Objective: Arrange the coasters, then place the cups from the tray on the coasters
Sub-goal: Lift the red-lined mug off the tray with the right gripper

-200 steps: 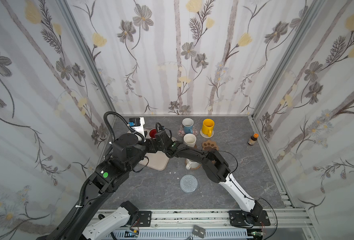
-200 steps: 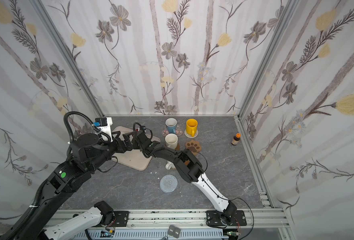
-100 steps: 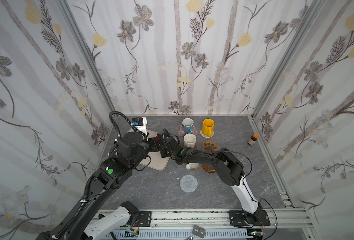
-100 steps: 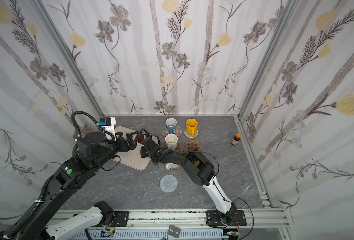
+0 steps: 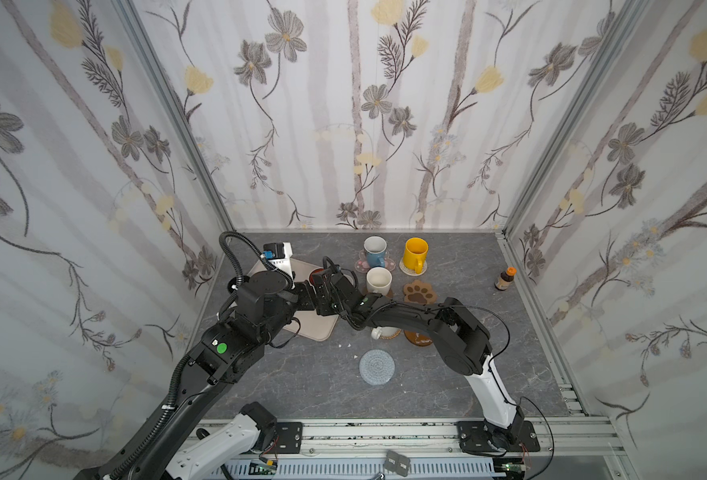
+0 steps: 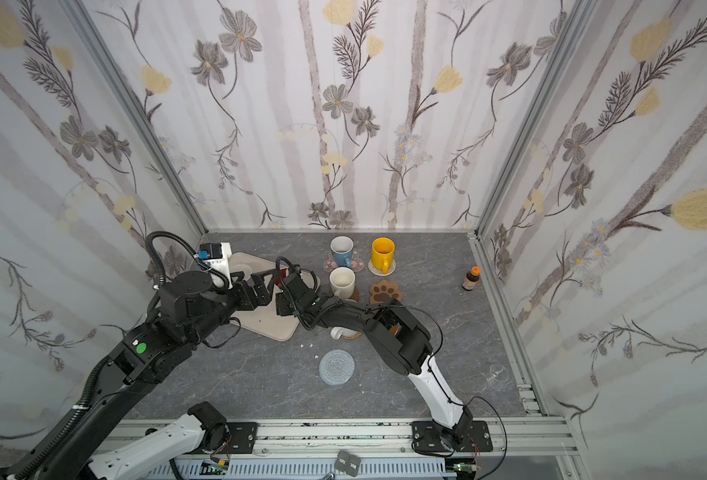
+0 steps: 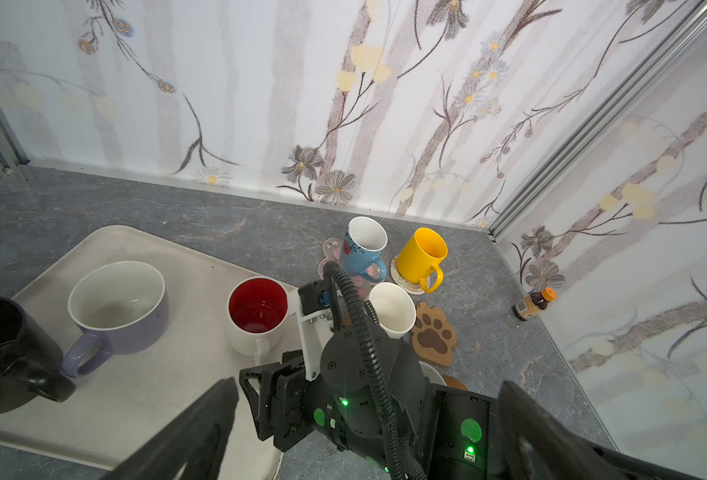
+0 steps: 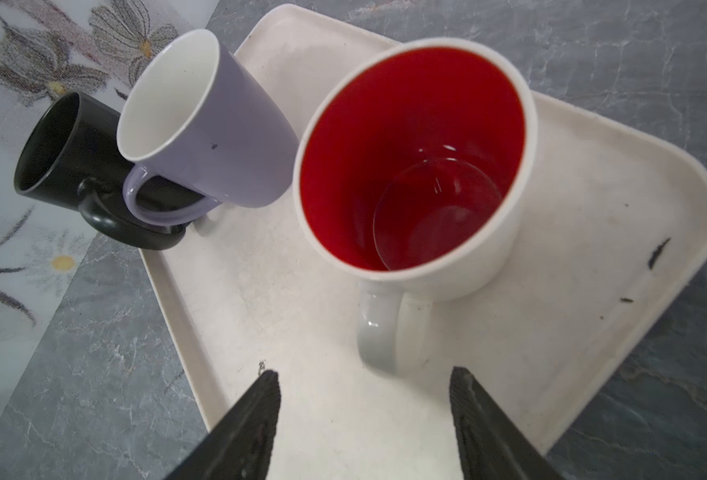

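Observation:
On the cream tray (image 8: 593, 208) a white cup with a red inside (image 8: 410, 166) stands upright, its handle pointing at my right gripper (image 8: 364, 372). That gripper is open and holds nothing, its fingertips on either side of the handle's end. Further along the tray stand a lavender cup (image 8: 219, 137) and a black cup (image 8: 61, 145). My left gripper (image 7: 368, 388) is open wide and empty above the right arm's wrist. A light blue cup (image 5: 374, 251), a yellow cup (image 5: 415, 253) and a white cup (image 5: 379, 280) stand on coasters.
A brown paw coaster (image 5: 419, 292) and a grey woven coaster (image 5: 377, 366) lie bare. Under the right arm are a white cup (image 5: 385, 332) on a tan coaster and a brown wooden disc (image 5: 418, 338). A small brown bottle (image 5: 505, 277) stands near the right wall.
The right gripper's jaws have opened from nearly shut. The right arm's elbow has swung out to the right while the gripper stayed at the tray. The left arm has shifted slightly.

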`<state>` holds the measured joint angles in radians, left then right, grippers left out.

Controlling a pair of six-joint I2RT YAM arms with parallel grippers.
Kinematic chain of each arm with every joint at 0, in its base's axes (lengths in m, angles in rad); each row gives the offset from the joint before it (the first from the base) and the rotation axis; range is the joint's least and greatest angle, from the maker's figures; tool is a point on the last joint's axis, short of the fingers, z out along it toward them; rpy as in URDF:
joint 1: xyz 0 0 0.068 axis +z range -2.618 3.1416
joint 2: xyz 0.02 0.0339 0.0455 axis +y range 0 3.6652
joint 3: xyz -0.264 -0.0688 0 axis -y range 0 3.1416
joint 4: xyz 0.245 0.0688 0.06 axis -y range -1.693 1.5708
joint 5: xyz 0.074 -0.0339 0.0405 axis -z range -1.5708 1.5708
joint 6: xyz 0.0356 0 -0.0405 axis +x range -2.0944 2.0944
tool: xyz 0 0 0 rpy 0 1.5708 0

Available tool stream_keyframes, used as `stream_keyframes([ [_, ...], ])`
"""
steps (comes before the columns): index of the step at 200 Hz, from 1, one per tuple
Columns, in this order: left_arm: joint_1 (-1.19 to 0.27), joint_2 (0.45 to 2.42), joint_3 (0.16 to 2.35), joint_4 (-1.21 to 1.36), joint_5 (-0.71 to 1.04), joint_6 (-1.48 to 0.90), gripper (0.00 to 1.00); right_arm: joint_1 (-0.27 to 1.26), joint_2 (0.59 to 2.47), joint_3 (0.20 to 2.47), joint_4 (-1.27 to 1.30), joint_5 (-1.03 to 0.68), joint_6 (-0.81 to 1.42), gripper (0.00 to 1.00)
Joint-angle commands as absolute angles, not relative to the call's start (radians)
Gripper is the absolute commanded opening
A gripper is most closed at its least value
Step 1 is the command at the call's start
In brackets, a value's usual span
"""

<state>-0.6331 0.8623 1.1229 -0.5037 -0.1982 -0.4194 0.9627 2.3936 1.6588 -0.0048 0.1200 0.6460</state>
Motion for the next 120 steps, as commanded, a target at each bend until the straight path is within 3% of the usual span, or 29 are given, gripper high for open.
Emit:
stream_keyframes([
  [1, -0.632, 0.862, 1.114, -0.472, -0.215, -0.416, 1.0, 0.968, 2.445, 1.74, -0.094, 0.211, 0.644, 0.63],
  [63, -0.633, 0.855, 1.108, -0.471, -0.195, -0.393, 1.0, 0.968, 2.542, 1.889, -0.211, 0.33, 0.642, 0.5],
  [120, -0.632, 0.851, 1.091, -0.463, -0.205, -0.367, 1.0, 0.95, 2.56, 1.933, -0.275, 0.31, 0.625, 0.38],
])
